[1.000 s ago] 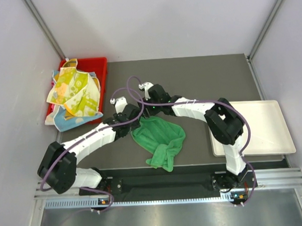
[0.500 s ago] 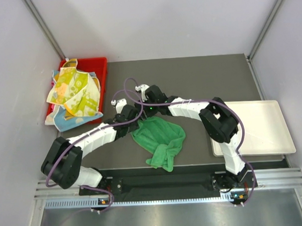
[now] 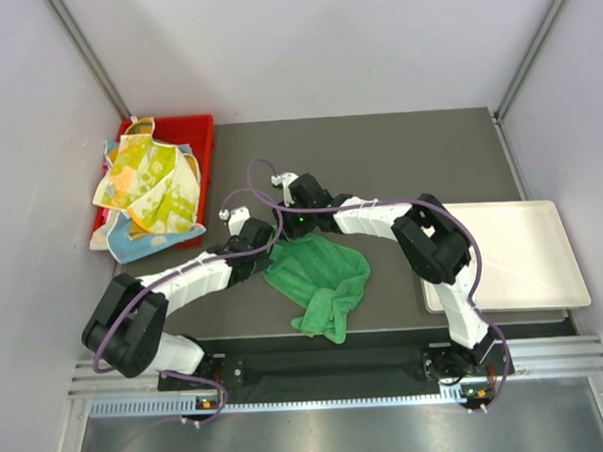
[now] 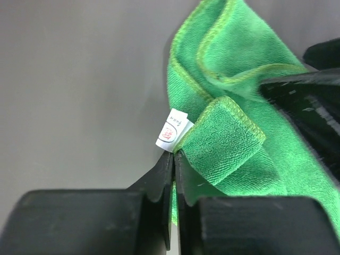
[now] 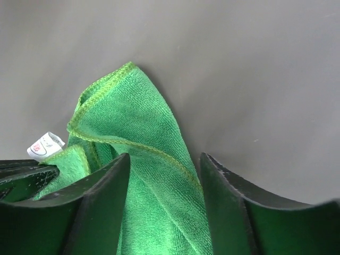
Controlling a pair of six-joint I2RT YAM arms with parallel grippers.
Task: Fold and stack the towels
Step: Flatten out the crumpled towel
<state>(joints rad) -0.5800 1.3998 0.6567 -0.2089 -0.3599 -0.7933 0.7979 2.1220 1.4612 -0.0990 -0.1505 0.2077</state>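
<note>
The top camera looks steeply down from above and behind the arm bases, far enough back to take in the whole table (image 3: 408, 151), from red bin (image 3: 202, 125) to white tray (image 3: 523, 246). Each wrist camera sits close behind its own jaws, looking along them. The left gripper (image 4: 173, 159) and right gripper (image 5: 164, 164) views face the same corner of the green towel (image 4: 234, 143) from different sides and share its white label (image 5: 45, 146).

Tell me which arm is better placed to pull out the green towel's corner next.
Left. The left gripper is pinched shut on the green towel at its corner, right by the white label. The right gripper only straddles a fold, jaws apart and gripping nothing, so it would have to close first.
</note>
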